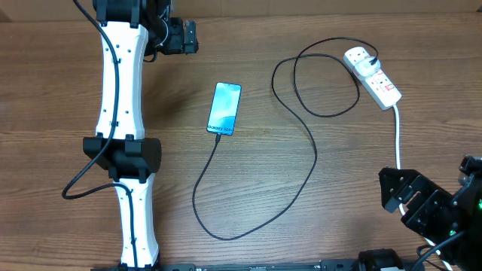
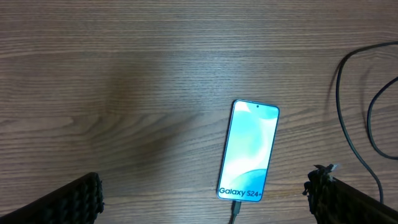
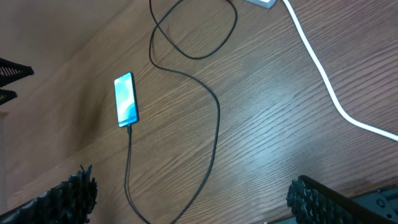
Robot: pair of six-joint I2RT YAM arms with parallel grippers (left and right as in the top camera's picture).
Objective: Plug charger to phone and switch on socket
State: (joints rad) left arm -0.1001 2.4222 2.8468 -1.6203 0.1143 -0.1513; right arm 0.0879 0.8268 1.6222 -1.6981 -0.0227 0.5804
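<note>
Black ribbed fingers point(image 3: 68, 196) of the right claw point(image 3: 189, 193) frame the bottom of its wrist view, spread wide with nothing between them, above the near right part of the wooden table point(image 1: 60, 90). Beyond them the thin black charger point(image 1: 315, 154) cable makes a long bend across the wood. One end of it runs up to the bottom edge of the phone point(image 1: 225, 108), where its small plug point(image 2: 235, 208) meets the port. The phone lies flat at mid-table with its screen lit blue, well apart from both claws. Farther right, the socket point(image 1: 373, 75) lies at a slant, its white cord point(image 1: 398, 135) trailing back toward the right arm. I cannot tell how its switches stand. At the far edge, left of the phone, the left claw point(image 2: 205, 186) is also spread and empty.
</note>
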